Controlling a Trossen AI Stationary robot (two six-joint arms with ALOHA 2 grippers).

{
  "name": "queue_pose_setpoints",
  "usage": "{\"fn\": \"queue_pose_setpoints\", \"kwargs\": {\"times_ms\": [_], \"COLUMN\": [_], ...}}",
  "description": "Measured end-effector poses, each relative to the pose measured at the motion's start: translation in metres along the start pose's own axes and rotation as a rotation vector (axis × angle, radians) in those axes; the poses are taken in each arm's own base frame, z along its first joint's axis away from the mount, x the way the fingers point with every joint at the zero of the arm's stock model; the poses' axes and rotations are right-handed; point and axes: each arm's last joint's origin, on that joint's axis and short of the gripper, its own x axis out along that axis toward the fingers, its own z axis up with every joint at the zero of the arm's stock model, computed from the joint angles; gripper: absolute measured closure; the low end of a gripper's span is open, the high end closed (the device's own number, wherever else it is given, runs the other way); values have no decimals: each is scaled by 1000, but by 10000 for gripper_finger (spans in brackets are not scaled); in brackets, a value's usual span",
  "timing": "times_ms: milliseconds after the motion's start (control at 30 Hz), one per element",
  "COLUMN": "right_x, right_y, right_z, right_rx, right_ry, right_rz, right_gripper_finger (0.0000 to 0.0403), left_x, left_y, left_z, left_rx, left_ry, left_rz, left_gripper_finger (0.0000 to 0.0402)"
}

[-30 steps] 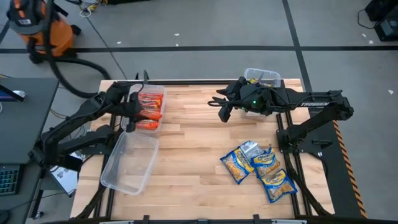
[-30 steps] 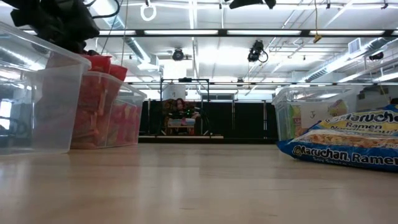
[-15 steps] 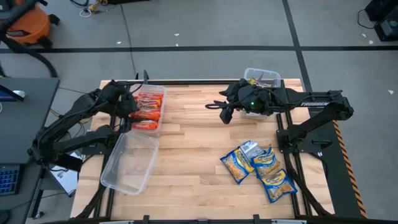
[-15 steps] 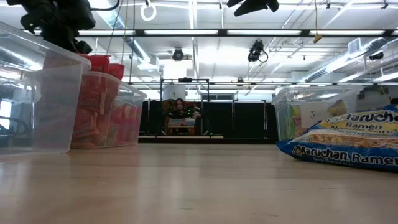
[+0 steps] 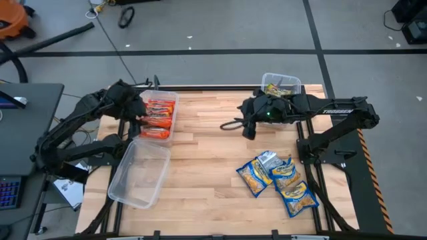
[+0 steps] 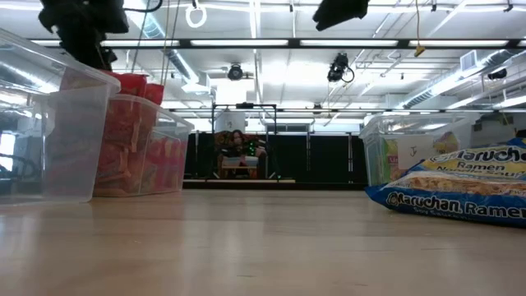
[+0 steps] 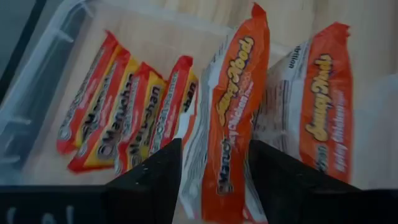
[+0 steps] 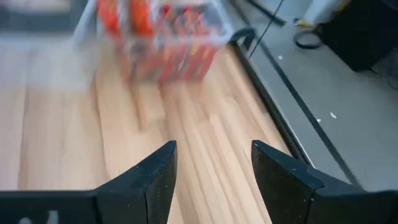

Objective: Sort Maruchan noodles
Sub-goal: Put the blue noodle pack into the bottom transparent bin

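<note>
Several orange-red Maruchan noodles packets [image 7: 134, 112] stand on edge in a clear bin [image 5: 157, 117] at the table's far left. My left gripper [image 7: 214, 186] hangs open above that bin. One upright orange packet [image 7: 233, 118] shows between its fingers, farther down, untouched. Several blue-and-yellow packets [image 5: 280, 180] lie flat on the table at the near right. My right gripper [image 8: 214, 180] is open over bare wood at the table's far middle [image 5: 241, 125], pointing slantwise down, with nothing between its fingers.
An empty clear bin [image 5: 139, 175] lies at the near left, next to the orange bin. Another clear bin [image 5: 280, 84] holding packets stands at the far right. Bare wood [image 5: 207, 160] stretches across the table's middle. In the low view both arms [image 6: 82, 29] hang high above the table.
My left gripper has risen out of the orange bin and drawn a little toward the far left edge; the orange packets stay in the bin. My right gripper has moved a little lower and sideways, tipped further downward and rolled.
</note>
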Motion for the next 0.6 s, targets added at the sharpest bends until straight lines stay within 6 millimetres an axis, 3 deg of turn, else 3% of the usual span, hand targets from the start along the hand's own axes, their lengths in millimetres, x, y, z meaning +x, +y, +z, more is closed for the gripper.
{"fn": "queue_pose_setpoints", "kwargs": {"times_ms": [333, 600], "right_x": [-3, 16], "right_y": [22, 53], "right_z": [-23, -77], "right_rx": [-329, -500], "right_ry": [148, 313], "right_rz": [174, 339], "right_gripper_finger": [190, 166], "left_x": [-37, -85], "left_y": [3, -2], "left_z": [18, 48], "left_rx": [-213, -464], "left_ry": [162, -170], "left_rz": [38, 58], "left_gripper_finger": [182, 163]}}
